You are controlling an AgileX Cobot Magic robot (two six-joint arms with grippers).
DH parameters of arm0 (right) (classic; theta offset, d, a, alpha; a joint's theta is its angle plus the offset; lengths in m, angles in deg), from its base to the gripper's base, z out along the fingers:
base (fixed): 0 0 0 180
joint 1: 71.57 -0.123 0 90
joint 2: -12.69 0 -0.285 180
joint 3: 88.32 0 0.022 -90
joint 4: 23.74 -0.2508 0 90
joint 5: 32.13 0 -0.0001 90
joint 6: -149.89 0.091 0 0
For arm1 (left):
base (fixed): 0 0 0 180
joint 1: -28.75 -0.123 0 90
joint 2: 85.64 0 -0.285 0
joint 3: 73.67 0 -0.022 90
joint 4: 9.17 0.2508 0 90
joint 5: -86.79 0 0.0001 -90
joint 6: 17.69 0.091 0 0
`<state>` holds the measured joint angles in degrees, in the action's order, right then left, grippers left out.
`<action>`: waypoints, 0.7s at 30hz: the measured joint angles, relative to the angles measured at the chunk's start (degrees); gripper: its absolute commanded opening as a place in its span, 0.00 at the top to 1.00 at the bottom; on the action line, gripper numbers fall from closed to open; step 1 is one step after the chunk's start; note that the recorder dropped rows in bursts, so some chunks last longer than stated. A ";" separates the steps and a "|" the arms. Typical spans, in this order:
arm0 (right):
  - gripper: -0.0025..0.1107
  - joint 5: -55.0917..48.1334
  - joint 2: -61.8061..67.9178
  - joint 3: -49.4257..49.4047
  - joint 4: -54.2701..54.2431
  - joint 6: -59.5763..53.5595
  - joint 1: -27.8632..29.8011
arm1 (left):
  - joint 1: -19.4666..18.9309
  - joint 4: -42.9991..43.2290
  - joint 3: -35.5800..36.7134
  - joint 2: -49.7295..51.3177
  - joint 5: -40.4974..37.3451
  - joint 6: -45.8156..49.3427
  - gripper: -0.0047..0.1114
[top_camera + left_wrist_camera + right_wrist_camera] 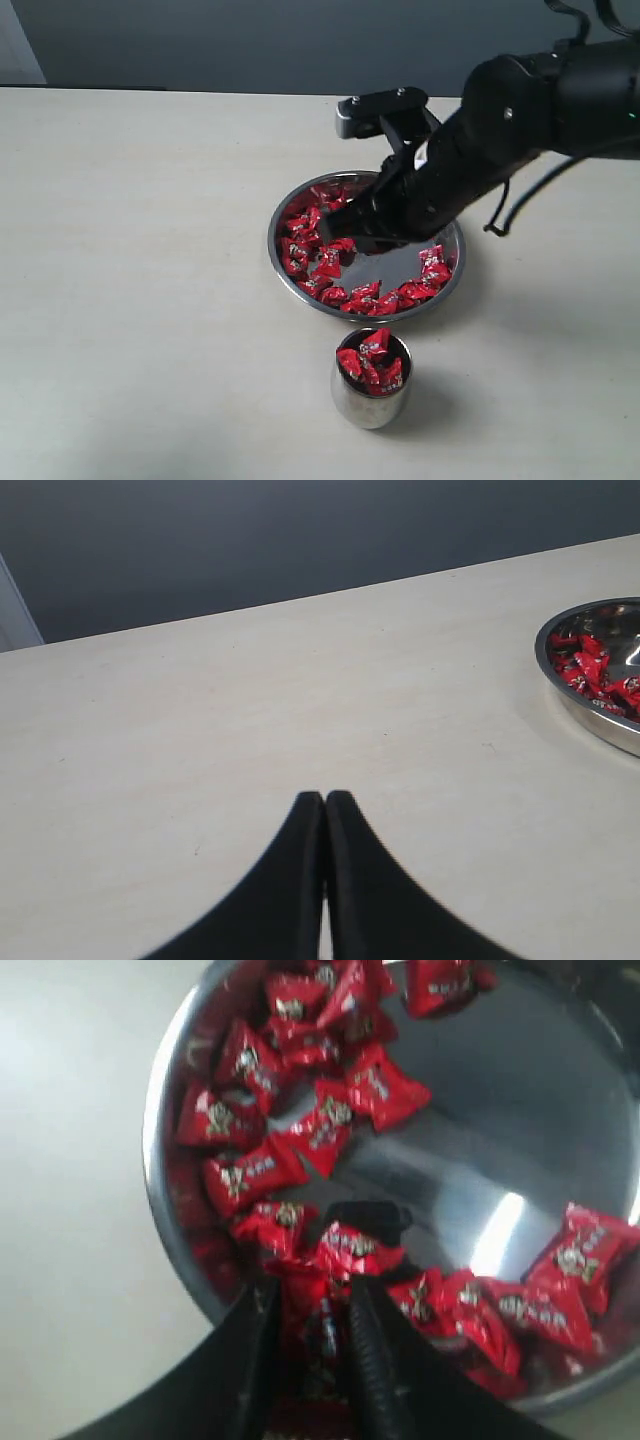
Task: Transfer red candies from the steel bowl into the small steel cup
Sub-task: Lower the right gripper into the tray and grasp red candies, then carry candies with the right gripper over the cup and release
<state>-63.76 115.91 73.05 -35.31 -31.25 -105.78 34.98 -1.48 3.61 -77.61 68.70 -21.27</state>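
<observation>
The steel bowl [277,258] stands mid-table with red candies [300,245] heaped along its left and front sides. My right gripper [340,236] is above it, reaching over from the right. In the right wrist view the right gripper [312,1295] is shut on a red candy [318,1332], with more candies [250,1175] below it inside the bowl [520,1110]. The small steel cup [370,405] stands upright in front of the bowl and holds several candies [372,364]. My left gripper [324,798] is shut on nothing, well above bare table, with the bowl [598,718] off to one side.
The pale table [140,280] stretches wide to the left of the bowl and cup. A dark wall [250,40] runs behind the table's far edge. The right arm's black body [520,130] and its cables hang over the bowl's right side.
</observation>
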 measured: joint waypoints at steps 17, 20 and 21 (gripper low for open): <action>0.98 -1.02 -15.36 -15.44 -15.44 -13.15 -1.19 | 0.00 0.00 0.00 0.00 0.00 0.00 0.96; 0.98 -1.58 -15.14 -15.44 -19.50 -17.17 -1.32 | 0.00 0.00 0.00 0.00 0.00 0.00 0.96; 0.98 -1.67 -14.91 -15.44 -20.06 -17.70 -1.32 | 0.00 0.00 0.00 0.00 0.00 0.00 0.96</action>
<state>-65.43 101.00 57.61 -55.37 -48.95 -107.10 34.98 -1.48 3.61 -77.61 68.70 -21.27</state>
